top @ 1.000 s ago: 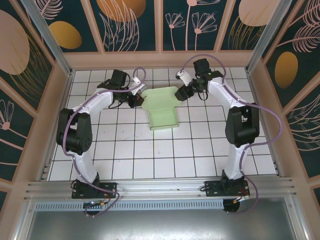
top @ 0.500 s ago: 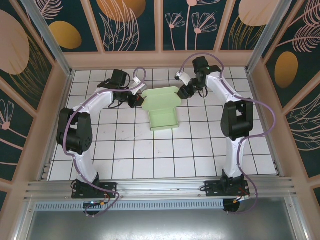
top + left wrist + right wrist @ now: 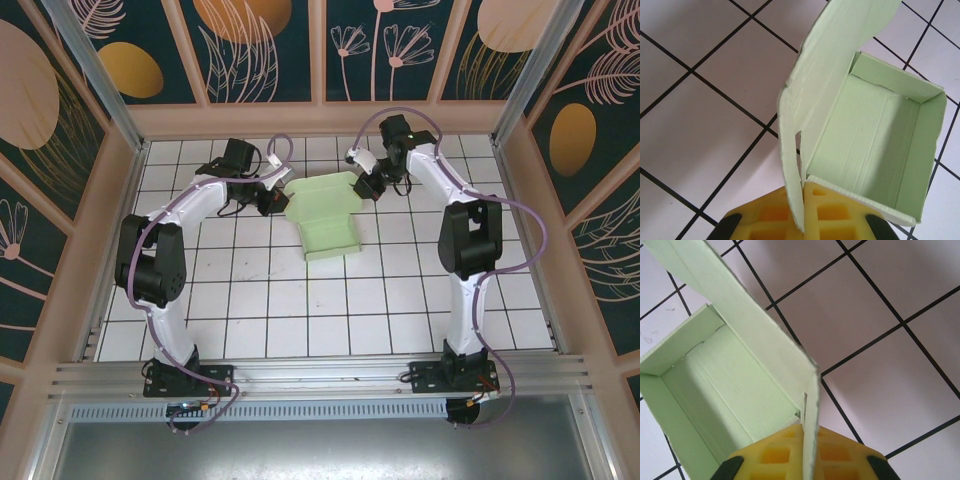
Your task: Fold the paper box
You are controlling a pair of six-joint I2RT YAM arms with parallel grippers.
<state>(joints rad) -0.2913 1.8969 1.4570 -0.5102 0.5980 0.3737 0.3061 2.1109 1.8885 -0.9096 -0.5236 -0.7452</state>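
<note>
From above, the box (image 3: 327, 222) lies toward 12 o'clock on the white tiled counter (image 3: 300, 320). Its open tray points to 6 o'clock and its wide lid (image 3: 322, 192) is at the far end. The left fingers (image 3: 274, 202) touch the lid's corner at 9 o'clock, and the right fingers (image 3: 366, 187) touch the corner at 3 o'clock. In the left wrist view the lid stands up beside the empty tray. Its thin edge runs down between the yellow pads (image 3: 771, 216) at 6 o'clock, so these fingers look closed on the box. The right wrist view is the same, with the tray at 9 o'clock, so these fingers look closed on the box too. I think the step is closing the lid. Next, both arms should swing it together over the tray toward 6 o'clock, so the thin card does not bend or tear.
</note>
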